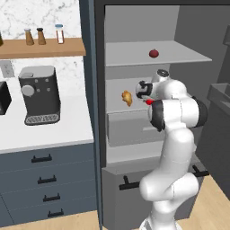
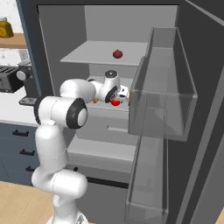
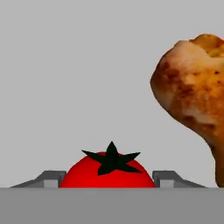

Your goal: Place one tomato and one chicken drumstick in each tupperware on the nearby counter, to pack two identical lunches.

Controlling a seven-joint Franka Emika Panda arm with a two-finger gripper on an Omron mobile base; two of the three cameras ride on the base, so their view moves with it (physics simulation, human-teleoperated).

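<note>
Gripping a red tomato [image 3: 107, 171] between the two fingertips, gripper [image 3: 107, 177] closed partway on it inside the open fridge, at middle-shelf height; stem star facing the hand camera, fruit seated squarely between the pads, probably so it lifts out without rolling. Sitting just beside it, a golden-brown chicken drumstick [image 3: 197, 100], apart from the tomato, likely waiting for a later trip. Resting on the shelf above, a dark red, round fruit or vegetable, well apart. Hanging open to the right, the fridge door [image 2: 162, 109] with its clear bins, leaving room for the arm. Lying off to the left, the white surface [image 1: 67, 128] with a coffee machine [image 1: 39, 94]; tupperware cannot be made out.
</note>
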